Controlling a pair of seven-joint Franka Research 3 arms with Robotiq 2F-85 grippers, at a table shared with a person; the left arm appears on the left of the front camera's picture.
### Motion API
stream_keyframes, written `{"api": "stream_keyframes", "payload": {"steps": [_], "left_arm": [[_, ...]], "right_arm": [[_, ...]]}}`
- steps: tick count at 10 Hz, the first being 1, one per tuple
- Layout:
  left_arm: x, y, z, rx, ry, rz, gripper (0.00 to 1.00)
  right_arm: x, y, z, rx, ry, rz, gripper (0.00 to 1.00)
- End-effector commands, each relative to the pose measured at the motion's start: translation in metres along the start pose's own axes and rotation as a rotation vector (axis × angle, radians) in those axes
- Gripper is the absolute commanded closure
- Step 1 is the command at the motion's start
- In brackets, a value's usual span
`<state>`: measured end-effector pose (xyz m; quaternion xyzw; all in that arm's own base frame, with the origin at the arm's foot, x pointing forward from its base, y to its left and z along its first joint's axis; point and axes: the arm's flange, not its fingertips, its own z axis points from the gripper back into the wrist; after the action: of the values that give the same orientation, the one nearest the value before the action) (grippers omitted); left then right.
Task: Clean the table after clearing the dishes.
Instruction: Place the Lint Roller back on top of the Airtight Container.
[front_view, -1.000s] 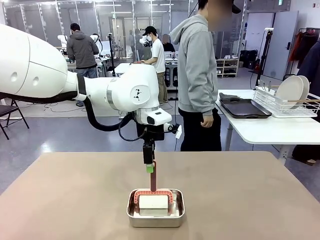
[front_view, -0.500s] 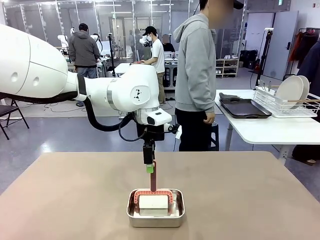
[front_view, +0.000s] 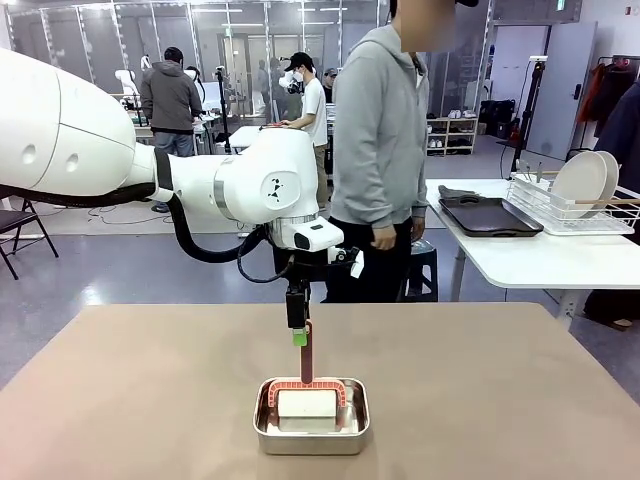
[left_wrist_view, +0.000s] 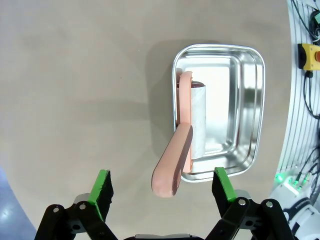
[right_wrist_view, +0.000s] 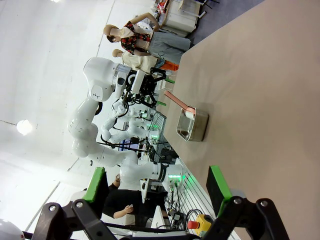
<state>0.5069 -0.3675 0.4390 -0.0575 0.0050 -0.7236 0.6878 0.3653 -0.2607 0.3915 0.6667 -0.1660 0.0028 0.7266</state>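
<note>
Above the steel pan on the table, the left gripper hangs spread around the roller's pink handle, not touching; the right gripper is spread too.

The bench runs off the front view's bottom and side edges, so its near corners are cut away. The left claw shows edge-on there, one finger hiding the other. The roller's handle covers neither of its ends. Cutlery in the far rack is too small to identify.
</note>
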Motion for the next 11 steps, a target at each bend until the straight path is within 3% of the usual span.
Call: {"api": "stream_keyframes", "payload": {"steps": [1,7,9,11], "left_arm": [[0.0,-0.001,0.001,0.002,0.001,-0.001,0.0],[0.0,0.0,0.0,0.0,0.0,0.0,0.0],[-0.02,0.002,0.041,-0.052,-0.033,0.053,0.0],[-0.065,-0.007,0.099,-0.153,-0.199,0.194,0.0]], "right_arm": [[-0.002,0.004,0.0,0.005,0.001,0.017,0.0],[-0.002,0.004,0.0,0.005,0.001,0.017,0.0],[-0.002,0.004,0.0,0.005,0.001,0.017,0.0],[-0.002,0.004,0.0,0.005,0.001,0.017,0.0]]}}
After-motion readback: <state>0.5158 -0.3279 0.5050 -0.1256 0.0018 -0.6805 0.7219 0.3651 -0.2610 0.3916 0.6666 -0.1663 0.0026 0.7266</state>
